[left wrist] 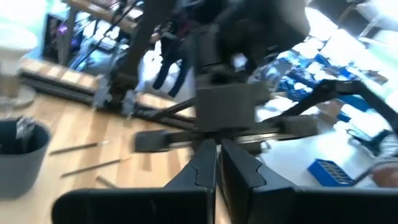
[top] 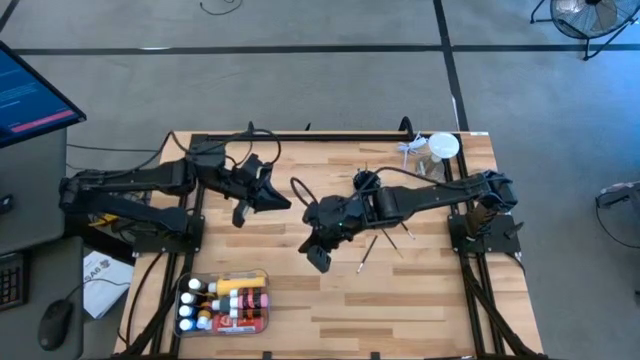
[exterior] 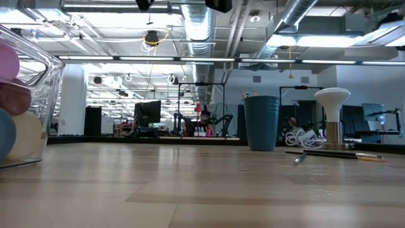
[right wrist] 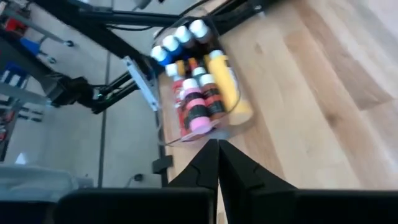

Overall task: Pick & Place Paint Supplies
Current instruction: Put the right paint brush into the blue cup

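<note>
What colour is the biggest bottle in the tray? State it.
Yellow bottle; right wrist view.

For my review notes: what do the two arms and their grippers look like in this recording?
Both arms are black or dark grey, built of boxy jointed segments, with thin black cables looping beside them. The left gripper and right gripper each end in two dark, flat, angular fingers tapering to a point. No markings or labels are legible on them.

Small paint bottles (top: 222,303), pink, red, brown and white-capped blue, are lying packed beside a bigger yellow bottle (right wrist: 229,87) in a clear tray (top: 262,322) near the table's front-left corner. Thin brushes (top: 380,243) are lying loose right of centre.
</note>
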Controlling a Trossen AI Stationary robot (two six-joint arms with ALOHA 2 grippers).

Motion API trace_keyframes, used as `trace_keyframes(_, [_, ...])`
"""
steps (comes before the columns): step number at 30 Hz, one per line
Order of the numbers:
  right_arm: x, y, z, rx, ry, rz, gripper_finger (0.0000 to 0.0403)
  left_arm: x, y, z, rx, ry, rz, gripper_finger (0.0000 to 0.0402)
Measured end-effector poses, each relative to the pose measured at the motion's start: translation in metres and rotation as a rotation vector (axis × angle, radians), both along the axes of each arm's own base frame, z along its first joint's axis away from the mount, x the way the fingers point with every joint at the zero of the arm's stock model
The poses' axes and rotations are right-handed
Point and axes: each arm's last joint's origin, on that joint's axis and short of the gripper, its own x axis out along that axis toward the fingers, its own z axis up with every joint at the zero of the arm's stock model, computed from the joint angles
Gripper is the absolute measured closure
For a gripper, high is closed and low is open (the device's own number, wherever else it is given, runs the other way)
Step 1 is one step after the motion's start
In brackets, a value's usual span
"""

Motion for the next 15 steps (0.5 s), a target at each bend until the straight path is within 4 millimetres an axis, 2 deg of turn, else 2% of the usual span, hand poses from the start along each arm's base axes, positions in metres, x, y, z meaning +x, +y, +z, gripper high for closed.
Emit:
trace_keyframes(8, [-0.011,-0.003,-0.003,-0.1,0.091,-0.094,0.0401,-0.009,0.0,0.007,-0.005,-0.035,-0.023,0.0401])
trace_keyframes(15, [-0.022,-0.008,0.008,-0.126,0.029,-0.124,0.0402,-0.01,-0.002,0.007,-0.011,-0.029,-0.069,0.0401])
